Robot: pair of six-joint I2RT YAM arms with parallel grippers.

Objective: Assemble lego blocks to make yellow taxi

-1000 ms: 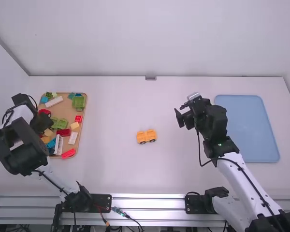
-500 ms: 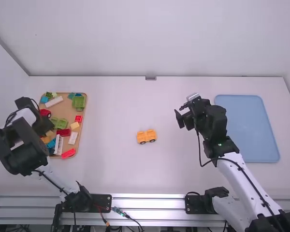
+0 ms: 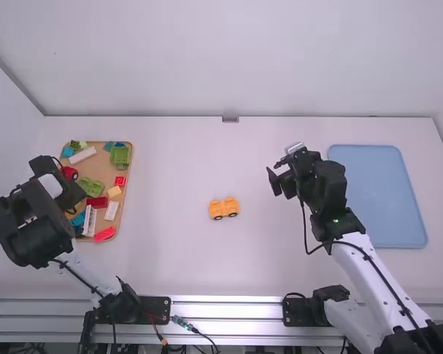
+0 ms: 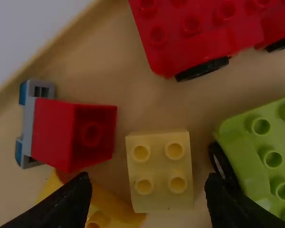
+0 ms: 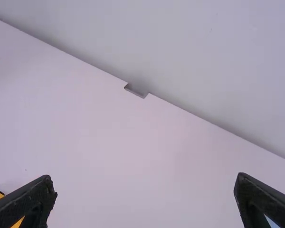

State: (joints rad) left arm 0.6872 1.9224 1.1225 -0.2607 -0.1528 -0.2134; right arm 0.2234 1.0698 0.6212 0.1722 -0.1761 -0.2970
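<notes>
In the high view, a yellow car base (image 3: pixel 224 209) is sitting mid-frame, probably for easy building. At the left wrist view's lower centre, the left gripper (image 4: pixel 147 179) is gaping, empty, either side of a pale yellow block (image 4: pixel 160 171), likely for a side grip. The right gripper (image 5: pixel 145 179) is spreading wide, empty; its arm (image 3: pixel 358 258) is slanting in from the high view's lower right

Both arms (image 3: pixel 362 296) have wht links (image 3: pixel 348 259), blk joints (image 3: pixel 328 184) & thin blk cables (image 3: pixel 305 228); R has green dot (image 3: pixel 336 220).

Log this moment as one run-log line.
left fingers open over pale yellow block | right fingers open above table | yellow-orange wheeled piece on table
</notes>
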